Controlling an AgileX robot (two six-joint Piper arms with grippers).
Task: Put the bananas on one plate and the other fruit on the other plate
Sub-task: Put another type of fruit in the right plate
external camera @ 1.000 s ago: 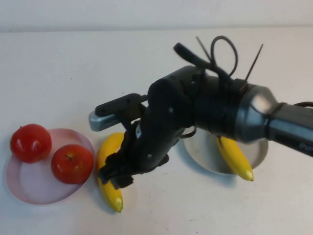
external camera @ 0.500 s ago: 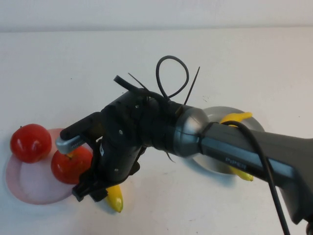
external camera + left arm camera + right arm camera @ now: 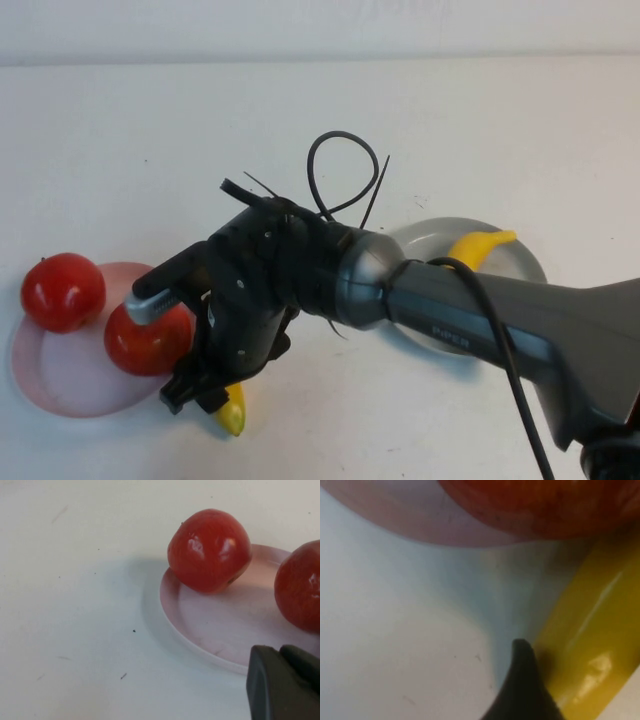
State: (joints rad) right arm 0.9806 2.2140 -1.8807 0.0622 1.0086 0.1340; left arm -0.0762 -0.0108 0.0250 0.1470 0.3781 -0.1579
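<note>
Two red apples (image 3: 62, 291) (image 3: 140, 340) sit on the pale pink plate (image 3: 60, 385) at the left. One banana (image 3: 232, 415) lies on the table just right of that plate, mostly hidden under my right gripper (image 3: 205, 390). The right gripper is open and low over it. In the right wrist view one finger (image 3: 522, 680) stands against the side of the banana (image 3: 590, 630). The other banana (image 3: 478, 247) lies on the grey-blue plate (image 3: 525, 262), partly hidden by the right arm. My left gripper (image 3: 285, 680) shows only in the left wrist view, beside the pink plate (image 3: 200, 630).
The right arm (image 3: 480, 320) reaches across the table from the lower right, with a looped black cable (image 3: 345, 175) above its wrist. The nearer apple (image 3: 545, 505) is close to the right gripper. Bare white table lies behind and to the far left.
My right arm has swung left and down, from above the middle of the table banana to low over it by the pink plate, now covering most of it. The fruit has not moved.
</note>
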